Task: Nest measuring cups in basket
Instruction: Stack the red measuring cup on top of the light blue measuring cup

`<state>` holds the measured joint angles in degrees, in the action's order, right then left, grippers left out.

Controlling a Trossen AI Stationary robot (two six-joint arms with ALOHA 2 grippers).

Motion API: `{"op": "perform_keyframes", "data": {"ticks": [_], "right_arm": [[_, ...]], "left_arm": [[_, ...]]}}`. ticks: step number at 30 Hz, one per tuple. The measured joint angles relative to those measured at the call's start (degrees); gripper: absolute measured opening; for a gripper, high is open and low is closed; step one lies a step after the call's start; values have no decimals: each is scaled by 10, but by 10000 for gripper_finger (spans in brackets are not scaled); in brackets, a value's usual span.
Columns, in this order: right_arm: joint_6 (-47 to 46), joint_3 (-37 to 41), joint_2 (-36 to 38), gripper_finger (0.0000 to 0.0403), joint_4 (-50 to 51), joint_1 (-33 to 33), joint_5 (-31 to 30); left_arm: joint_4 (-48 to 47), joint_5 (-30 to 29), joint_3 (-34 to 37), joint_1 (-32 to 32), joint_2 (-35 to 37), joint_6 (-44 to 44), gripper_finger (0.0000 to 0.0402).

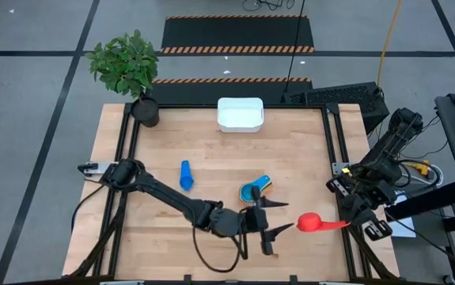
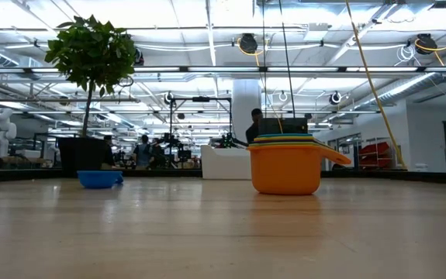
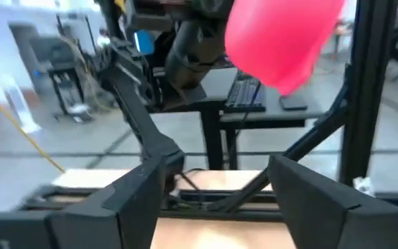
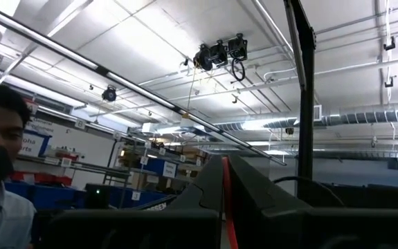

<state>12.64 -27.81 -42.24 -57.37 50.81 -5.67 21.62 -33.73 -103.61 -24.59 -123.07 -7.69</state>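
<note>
My left gripper (image 1: 278,215) sits high over the near middle of the table (image 1: 211,158), fingers spread wide and empty, pointing right toward the red cup (image 1: 309,222). That cup is off the wood: my right gripper (image 1: 355,222), at the near right edge, is clamped tight on the thin red handle, and the bowl sticks out leftward into the gap between my two arms. From my left wrist the red cup (image 3: 282,38) fills the space just ahead of my open fingers (image 3: 126,200).

The nested stack of cups (image 1: 255,190), orange outermost with yellow, green and blue rims showing in the low view, stands just beyond my left gripper. A lone blue cup (image 1: 185,175) lies further left on the bare wood. The white basket (image 1: 240,114) sits at the far edge, well apart from everything, with nothing visible inside it.

I judge these cups to be light, stiff, smooth plastic. A round bowl would likely slip or twist out of a pinch, so I would close on the flat handle or across a rim wall. The stack should move as one if I grip the outer orange cup, kept level so the inner ones stay seated
</note>
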Motion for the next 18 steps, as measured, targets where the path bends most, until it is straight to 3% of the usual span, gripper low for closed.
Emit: {"op": "perform_keyframes", "data": {"ticks": [5,18], "right_arm": [[2,0,0,0,0,0,-1],[31,0,0,0,6,0,-2]], "left_arm": [[30,-14,0,-10,0,-97,236],[65,22,0,-14,1,-143,234]]}}
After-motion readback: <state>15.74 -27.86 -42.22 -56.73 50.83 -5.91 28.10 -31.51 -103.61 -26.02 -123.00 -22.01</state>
